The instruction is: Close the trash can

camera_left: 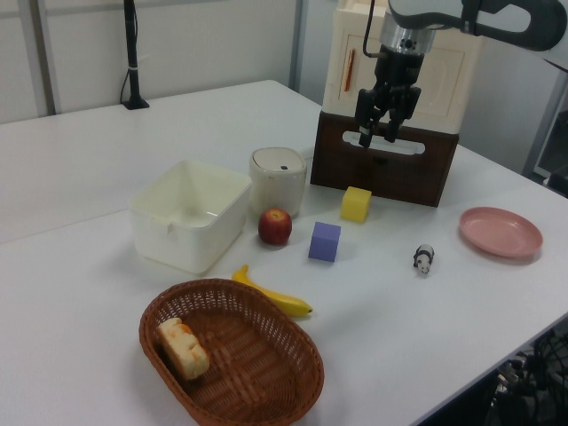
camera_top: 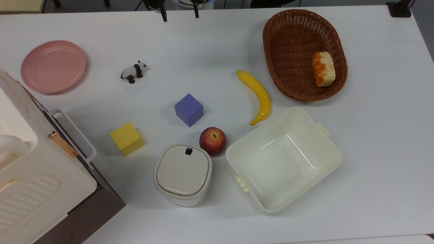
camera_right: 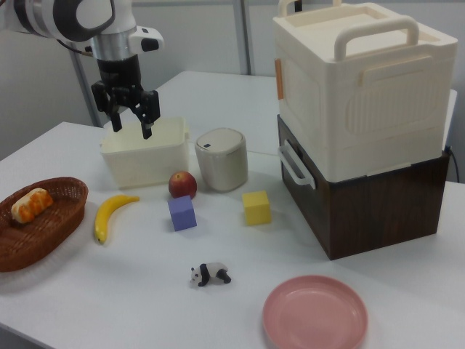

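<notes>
Trash can (camera_top: 183,174), small cream-white rounded-square plastic: at 6 o'clock in the top view, beige lid flat, judged closed; black two-finger gripper (camera_left: 378,135) raised well clear, fingers spread, empty; nothing apparently left.

white counter (camera_top: 373,142) | pink plate (camera_top: 53,66) near the top view's left edge | panda figurine (camera_top: 133,72) beside it | purple cube (camera_top: 189,109), yellow cube (camera_top: 127,139) | apple (camera_top: 212,141) just beside cream tub (camera_top: 283,159) | banana (camera_top: 259,95) between cube and wicker basket (camera_top: 292,30) holding bread (camera_top: 323,68) | white-and-brown handled box (camera_right: 363,116)
</notes>
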### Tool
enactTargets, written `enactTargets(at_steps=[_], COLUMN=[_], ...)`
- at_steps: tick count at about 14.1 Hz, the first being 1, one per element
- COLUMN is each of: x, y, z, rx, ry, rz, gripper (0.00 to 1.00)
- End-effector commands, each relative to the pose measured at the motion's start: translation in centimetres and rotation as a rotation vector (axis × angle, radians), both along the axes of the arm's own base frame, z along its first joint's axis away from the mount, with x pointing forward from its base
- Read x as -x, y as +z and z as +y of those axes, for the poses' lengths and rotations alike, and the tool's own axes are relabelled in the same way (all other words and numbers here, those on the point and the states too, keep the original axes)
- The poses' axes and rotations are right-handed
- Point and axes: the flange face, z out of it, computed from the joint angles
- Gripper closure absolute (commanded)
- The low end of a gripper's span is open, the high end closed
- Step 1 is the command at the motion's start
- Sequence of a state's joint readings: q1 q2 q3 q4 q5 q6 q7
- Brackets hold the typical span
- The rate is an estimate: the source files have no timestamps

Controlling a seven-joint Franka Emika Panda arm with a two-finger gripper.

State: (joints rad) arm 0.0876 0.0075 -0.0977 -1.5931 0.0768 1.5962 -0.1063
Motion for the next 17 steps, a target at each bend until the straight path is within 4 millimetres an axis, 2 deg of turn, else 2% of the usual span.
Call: enactTargets(at_steps=[1, 2, 5, 10, 17], x=[1.7, 2.1, 2.2, 2.2, 2.4], y=[0.5, 1.0, 1.5, 1.3, 1.3], z=[-1.4, -2.2, -2.5, -3.6, -3.6], rx=[-0.014, -0.020, -0.016, -0.014, -0.014], ry=[-0.041, -0.070, -0.122, -0.132, -0.133], rz=[0.015, 0.007, 0.010, 0.009, 0.018], gripper=[0.00, 0.00, 0.00, 0.00, 0.00])
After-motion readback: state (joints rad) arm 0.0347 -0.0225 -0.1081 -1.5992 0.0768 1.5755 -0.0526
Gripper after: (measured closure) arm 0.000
